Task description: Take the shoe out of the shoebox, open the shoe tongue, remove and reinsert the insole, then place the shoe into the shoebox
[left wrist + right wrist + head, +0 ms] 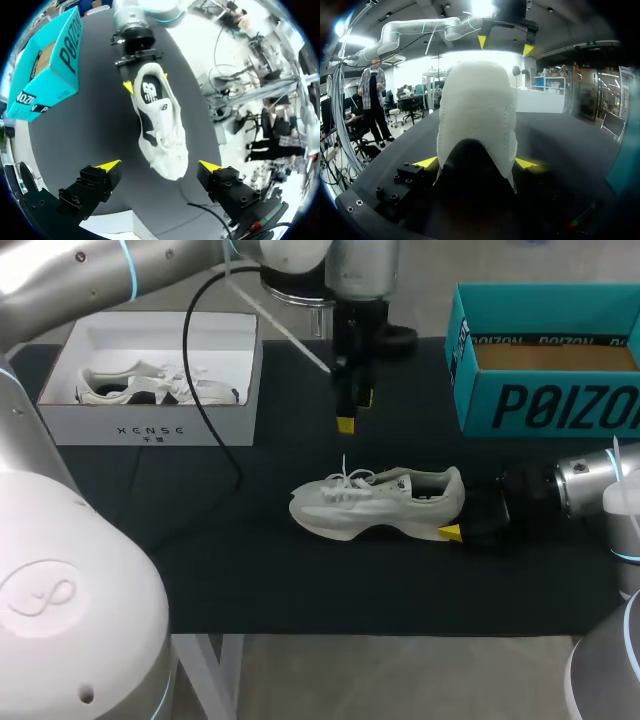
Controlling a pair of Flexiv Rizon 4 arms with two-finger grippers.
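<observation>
Right up against the right wrist camera sat the heel of the white shoe (477, 115), and the right tool (476, 162) was pinching it, one yellow-tipped finger pressed to each side of the heel. From above, the shoe (380, 502) stood on its sole near the middle of the black worktop (250, 570), outside both boxes, with its toe toward the robot's left and its heel in the right tool (455, 530), which came in low along the worktop. Its laces poked up loose over the tongue.

And over it hung the left tool (345, 410), pointing straight down, clear of the shoe and touching nothing. Its own camera showed it (160, 166) spread wide, the shoe (160, 125) lying below between the two tips and the right tool (146, 82) clamped on the far end.

Back left on the worktop was the white shoebox (150, 425), lid off, with a second shoe (150, 388) lying inside. Back right stood the open teal box (540, 405). A black cable (200, 410) looped down from the left arm in front of the white shoebox.
</observation>
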